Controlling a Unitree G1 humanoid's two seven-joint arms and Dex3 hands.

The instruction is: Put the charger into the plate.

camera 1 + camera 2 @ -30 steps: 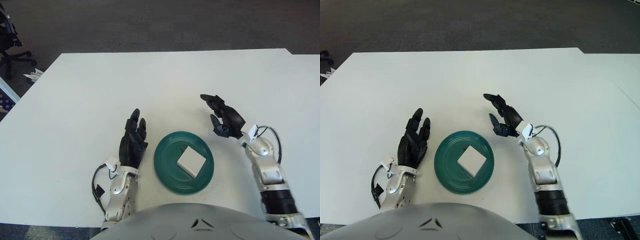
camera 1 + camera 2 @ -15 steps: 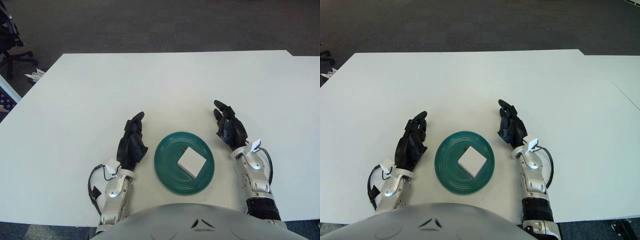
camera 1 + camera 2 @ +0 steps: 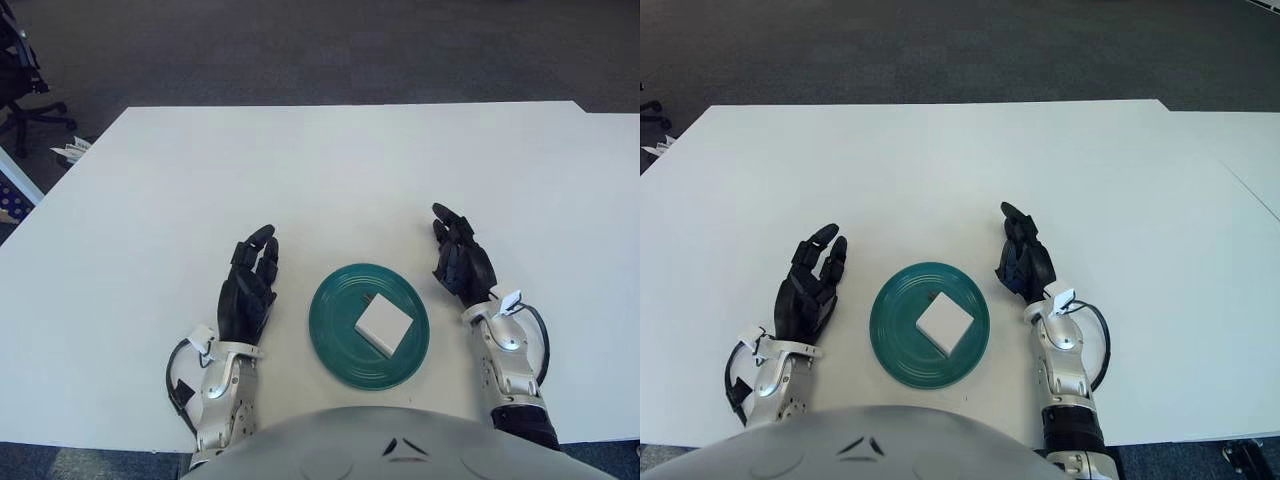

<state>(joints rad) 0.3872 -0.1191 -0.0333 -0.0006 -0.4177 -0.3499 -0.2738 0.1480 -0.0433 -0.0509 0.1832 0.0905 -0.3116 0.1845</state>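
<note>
Both hands have drawn back toward the robot since a second ago: the right one, which then hung out to the right of the dish with its fingers reaching left, now shows close beside the dish's right rim, and the left has slid a little further left and nearer.

Largest in the scene is the white table [image 3: 330,170], which fills most of both views. On its near middle sits the green plate [image 3: 342,345], round and shallow, and inside it, slightly right of centre, lies the white charger [image 3: 383,324], a flat square block lying within the rim.

To the left of the plate shows the left hand [image 3: 245,290], its dark fingers loosely extended toward the far side and grasping nothing. To the right of the plate shows the right hand [image 3: 462,264], fingers likewise relaxed and pointing away, holding nothing. Whether either palm actually touches the tabletop cannot be told. Neither hand touches the plate or the charger.

Judged from how things lie, the placing step is already done: the charger is in the plate and has been let go. What is in hand looks like the retreat to a resting pose. The next move seems to call for little more than settling both arms clear of the rim, taking care not to nudge the plate.
</note>
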